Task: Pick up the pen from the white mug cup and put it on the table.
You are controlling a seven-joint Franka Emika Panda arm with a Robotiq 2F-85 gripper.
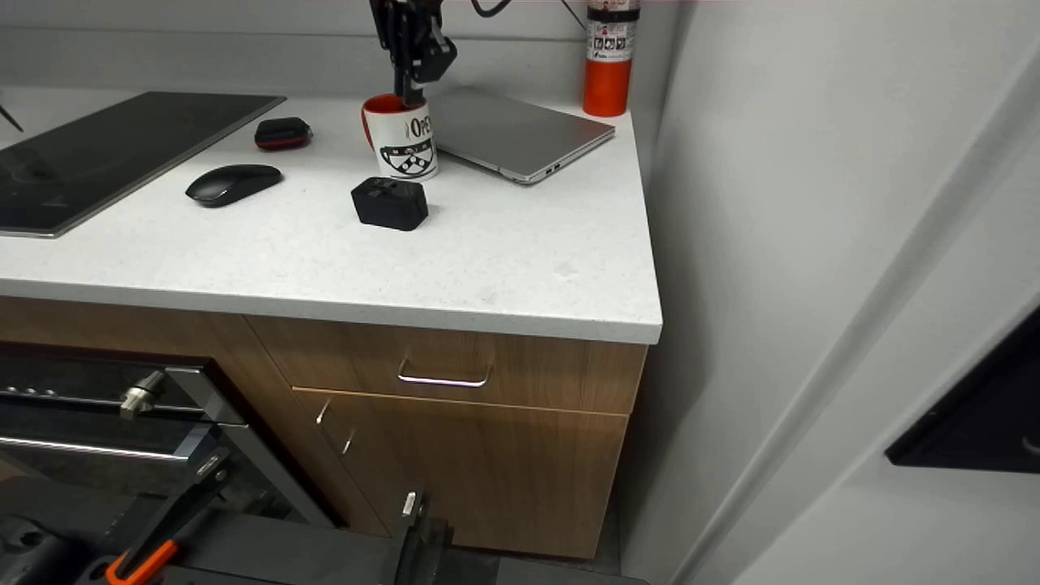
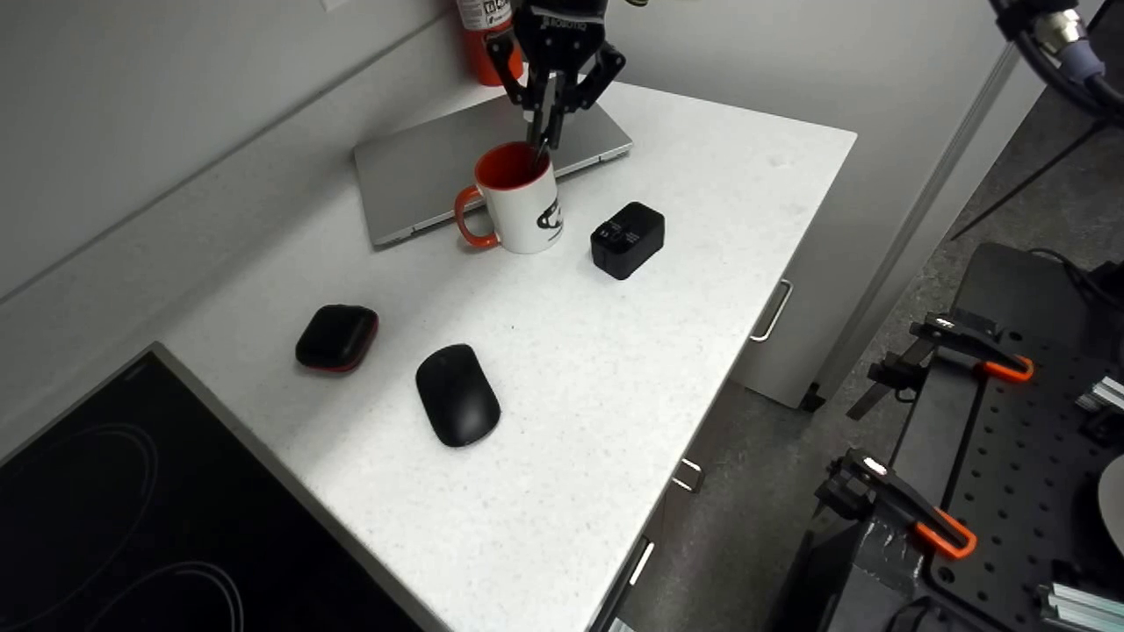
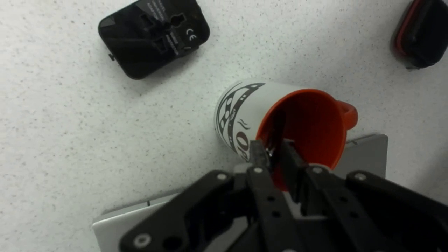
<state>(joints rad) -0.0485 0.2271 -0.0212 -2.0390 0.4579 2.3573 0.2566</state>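
White coffee mug [image 2: 524,213], red-rimmed, stood beneath gripper [image 3: 273,147]; dark pen [image 3: 277,130] leaned inside, upper part between near-together fingers [image 3: 258,154], clamping unclear; pen was probably light, stiff, slick; upper barrel seemed best hold, squarely, above rim.

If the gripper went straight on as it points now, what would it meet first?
Likely the white mug, at its rim or inner wall; the gripper points down there, the pen aligned with its finger gap. Depth is unclear.
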